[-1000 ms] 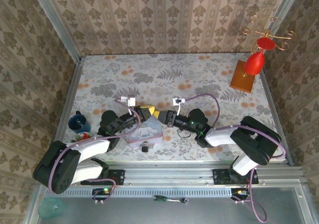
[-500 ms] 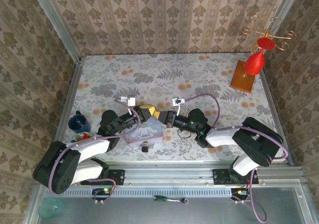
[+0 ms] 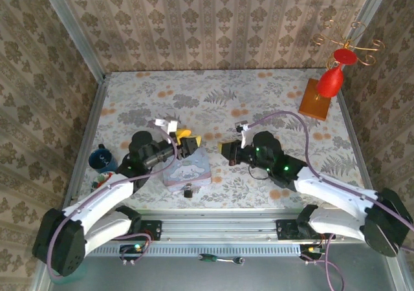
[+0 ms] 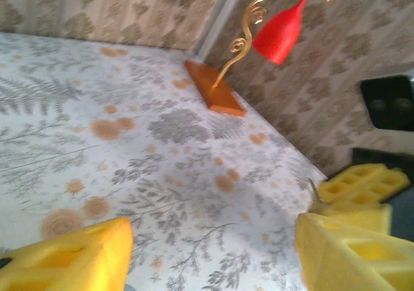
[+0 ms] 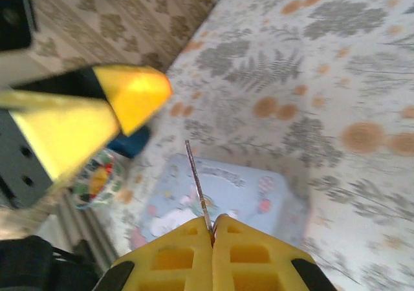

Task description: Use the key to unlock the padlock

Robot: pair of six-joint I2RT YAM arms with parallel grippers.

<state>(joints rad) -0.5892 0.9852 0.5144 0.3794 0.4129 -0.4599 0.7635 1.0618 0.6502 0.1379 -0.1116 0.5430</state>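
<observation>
Top external | my left gripper [image 3: 187, 140] now spread wide | right gripper [image 3: 224, 149] backed off right, pinching, I think, the key [image 5: 198, 184] | padlock [image 3: 188, 191] not yet reached.

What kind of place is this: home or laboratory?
Probably a staged robot test booth, not a home: wallpapered panels in metal framing, left arm and right arm bolted to a rail.

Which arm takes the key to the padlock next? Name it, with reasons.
Right: the right pincer is shut on the key, pointed toward the tin box with the padlock; the left pincer is open and empty.
</observation>
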